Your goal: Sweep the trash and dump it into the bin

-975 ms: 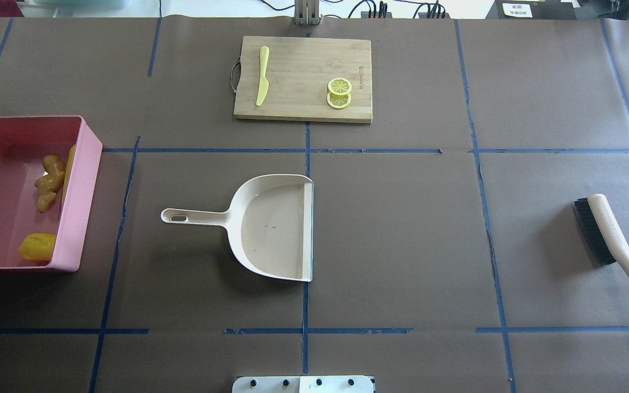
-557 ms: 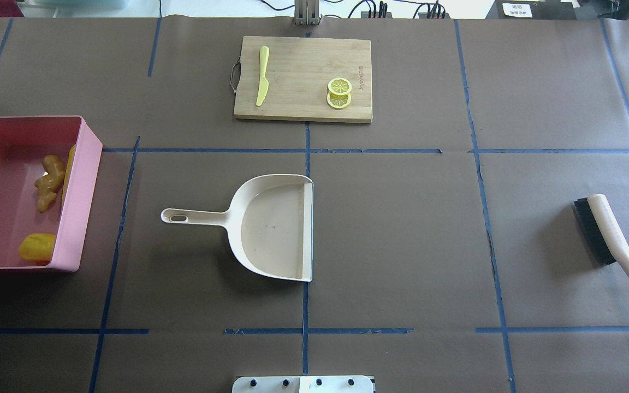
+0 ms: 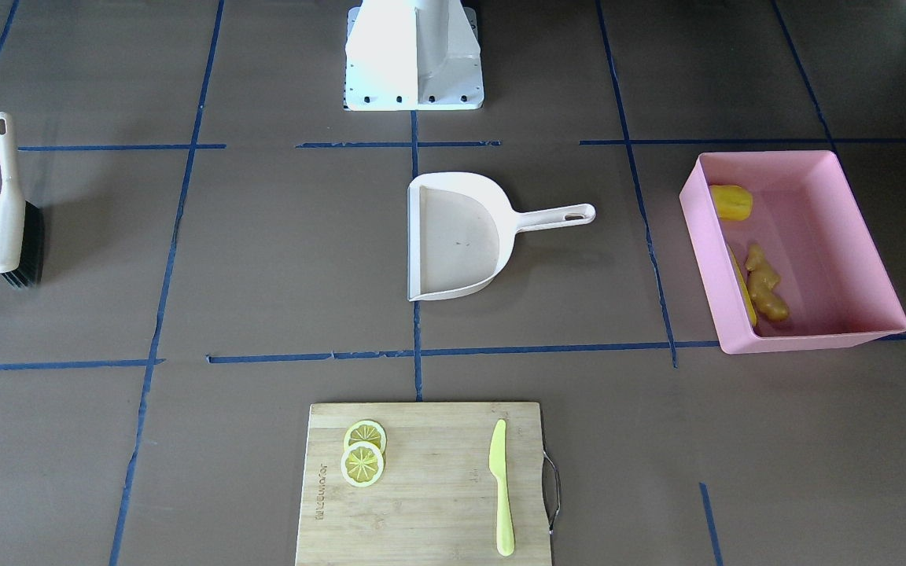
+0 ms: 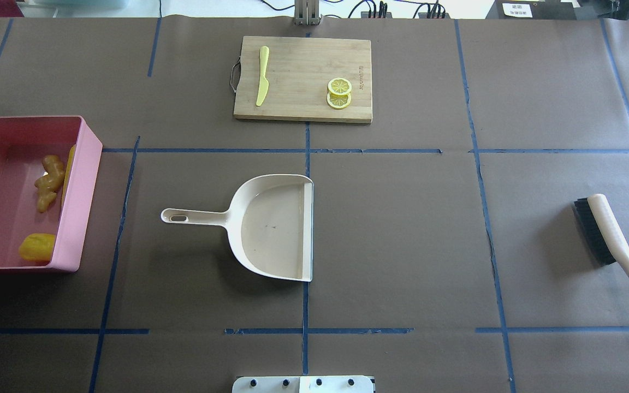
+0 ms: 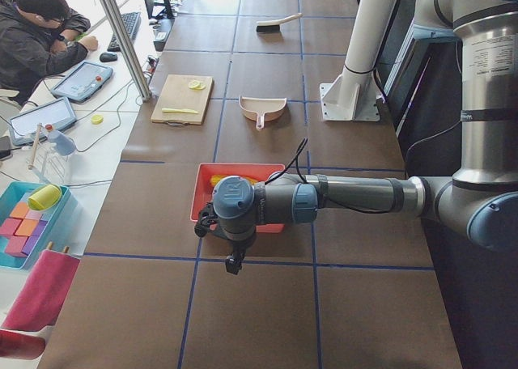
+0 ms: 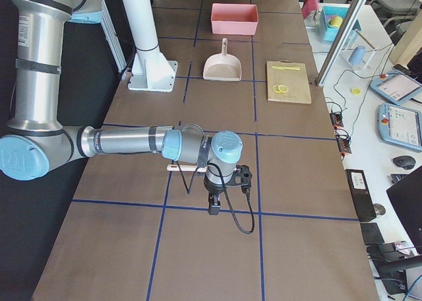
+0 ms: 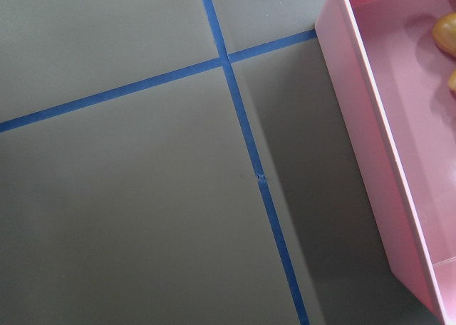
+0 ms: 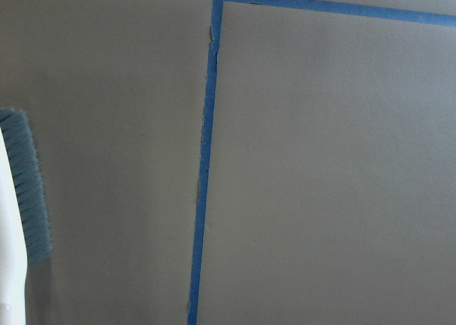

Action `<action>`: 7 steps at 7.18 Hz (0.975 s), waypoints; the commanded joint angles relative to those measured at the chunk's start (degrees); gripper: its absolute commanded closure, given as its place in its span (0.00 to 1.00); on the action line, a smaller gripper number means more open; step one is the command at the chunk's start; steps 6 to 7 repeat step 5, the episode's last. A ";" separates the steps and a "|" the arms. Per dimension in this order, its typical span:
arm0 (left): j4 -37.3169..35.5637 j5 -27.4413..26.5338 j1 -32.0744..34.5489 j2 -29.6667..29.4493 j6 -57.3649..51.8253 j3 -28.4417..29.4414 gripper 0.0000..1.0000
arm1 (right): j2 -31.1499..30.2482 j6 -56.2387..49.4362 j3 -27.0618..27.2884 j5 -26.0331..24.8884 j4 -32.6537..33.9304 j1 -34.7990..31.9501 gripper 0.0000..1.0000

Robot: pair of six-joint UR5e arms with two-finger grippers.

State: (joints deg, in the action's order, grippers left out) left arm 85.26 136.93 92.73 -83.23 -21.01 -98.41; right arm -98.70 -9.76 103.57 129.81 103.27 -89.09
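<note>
Nearest the robot, its white base plate (image 4: 303, 384) sits at the near edge of the brown surface (image 4: 402, 234). Out at the two ends, each arm holds its gripper well above the surface. The left gripper (image 5: 235, 262) hangs just left of the pink bin (image 4: 81, 207), and the right gripper (image 6: 214, 205) hangs close to the handle of the brush (image 4: 609, 234). We see both only from the side cameras, so we cannot tell whether either is released or clenched.

In the middle row, the bin stands at the left and holds all the trash. The yellow lump (image 4: 37, 246) lies in its near right corner and the ginger root (image 4: 48, 181) lies farther in. A thin yellow strip against the right wall looks to us like the corn cob (image 3: 742, 292). The off-white dustpan (image 4: 271, 229) lies at centre with its handle pointing left. The brush lies well apart at the right.

Farthest off, the cutting board (image 4: 303, 60) carries a knife (image 4: 262, 75) on its left and two overlapping lemon slices (image 4: 339, 93) on its right.
</note>
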 commanded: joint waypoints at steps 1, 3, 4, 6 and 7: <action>0.00 0.00 -0.09 0.00 0.00 0.14 0.00 | 0.00 0.00 -0.03 0.00 0.00 0.85 0.00; 0.00 0.00 -0.09 0.09 0.00 0.14 0.00 | 0.00 0.09 -0.03 0.00 0.00 1.64 0.00; 0.00 0.00 -0.09 0.09 0.00 0.14 0.00 | 0.00 0.09 -0.03 0.00 0.00 1.90 0.00; 0.00 0.00 -0.09 0.09 0.00 0.14 0.00 | 0.00 0.09 -0.12 0.00 0.00 1.99 0.00; 0.00 0.00 -0.09 0.09 0.00 0.14 0.00 | 0.00 0.09 -0.12 0.00 0.00 1.99 0.00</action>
